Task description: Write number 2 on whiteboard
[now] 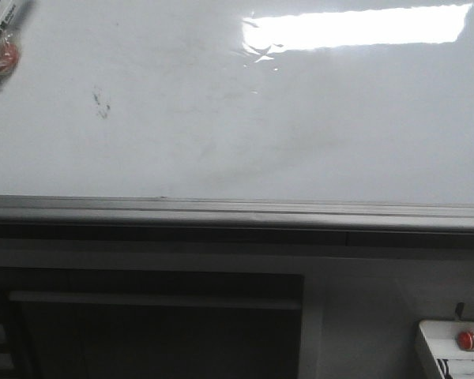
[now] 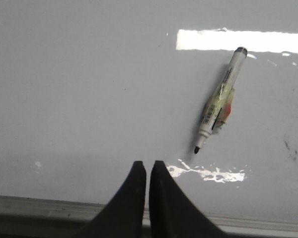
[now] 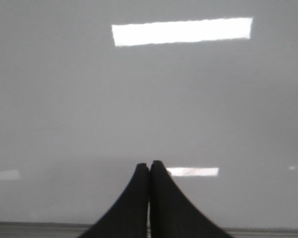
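Note:
The whiteboard [image 1: 300, 134] fills the front view, glossy white with a bright light reflected at its upper right. The number 2 is out of view in every view. A white marker [image 2: 219, 101] lies flat on the board with its black tip bare and something red and green wrapped round its barrel; the front view catches it at the far left corner [image 1: 1, 35]. My left gripper [image 2: 145, 163] is slightly open and empty, a short way from the marker's tip. My right gripper [image 3: 149, 163] is shut, over bare board. Neither gripper shows in the front view.
A grey metal rail [image 1: 221, 209] runs along the board's near edge. A small faint dark smudge [image 1: 101, 104] marks the board's left part. Below the board at the right stands a white tray [image 1: 426, 347] holding a red-capped marker [image 1: 465, 340].

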Controlling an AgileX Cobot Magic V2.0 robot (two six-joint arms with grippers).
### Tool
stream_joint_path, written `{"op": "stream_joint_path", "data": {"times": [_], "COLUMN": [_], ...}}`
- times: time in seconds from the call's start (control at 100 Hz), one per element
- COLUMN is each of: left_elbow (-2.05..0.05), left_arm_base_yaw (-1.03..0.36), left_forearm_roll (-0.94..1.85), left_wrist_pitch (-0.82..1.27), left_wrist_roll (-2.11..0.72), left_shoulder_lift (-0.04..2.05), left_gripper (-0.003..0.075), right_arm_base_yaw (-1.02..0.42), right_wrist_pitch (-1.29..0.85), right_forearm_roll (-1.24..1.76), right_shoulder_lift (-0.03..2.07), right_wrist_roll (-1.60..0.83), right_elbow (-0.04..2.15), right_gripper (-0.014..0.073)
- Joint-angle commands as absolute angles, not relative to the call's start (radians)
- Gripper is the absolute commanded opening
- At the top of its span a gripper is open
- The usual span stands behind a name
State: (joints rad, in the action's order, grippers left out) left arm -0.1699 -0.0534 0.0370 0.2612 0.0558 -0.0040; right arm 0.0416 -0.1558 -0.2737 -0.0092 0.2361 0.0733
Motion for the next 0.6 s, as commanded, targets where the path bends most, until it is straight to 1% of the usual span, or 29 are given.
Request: {"op": "stream_joint_path", "data": {"times": [0.0,0.24,0.35,0.41,0.59], "left_elbow": [-0.292,-0.558,-0.647,-0.687,-0.709], "left_arm_base_yaw": [-0.060,-0.060,-0.060,-0.060,-0.060], "left_forearm_roll": [0.047,0.028,0.028,0.028,0.032], "left_wrist_pitch": [0.300,0.546,0.624,0.633,0.619], "left_wrist_roll": [0.063,0.000,0.000,0.000,0.000], "left_shoulder_lift": [0.042,0.237,0.327,0.374,0.441], "left_gripper": [-0.0018,-0.0018,-0.0018,-0.0018,-0.0018], "right_arm_base_yaw": [0.046,0.046,0.046,0.046,0.046], "right_wrist_pitch": [-0.185,-0.473,-0.562,-0.581,-0.669], "right_forearm_roll": [-0.261,-0.217,-0.113,-0.062,-0.055], "right_shoulder_lift": [-0.011,0.142,0.244,0.294,0.413], "right_wrist_roll": [0.227,0.219,0.097,0.027,0.025], "right_elbow": [0.185,0.441,0.541,0.590,0.692], "right_gripper": [-0.0072,-0.0072,-0.0072,-0.0072,-0.0072]}}
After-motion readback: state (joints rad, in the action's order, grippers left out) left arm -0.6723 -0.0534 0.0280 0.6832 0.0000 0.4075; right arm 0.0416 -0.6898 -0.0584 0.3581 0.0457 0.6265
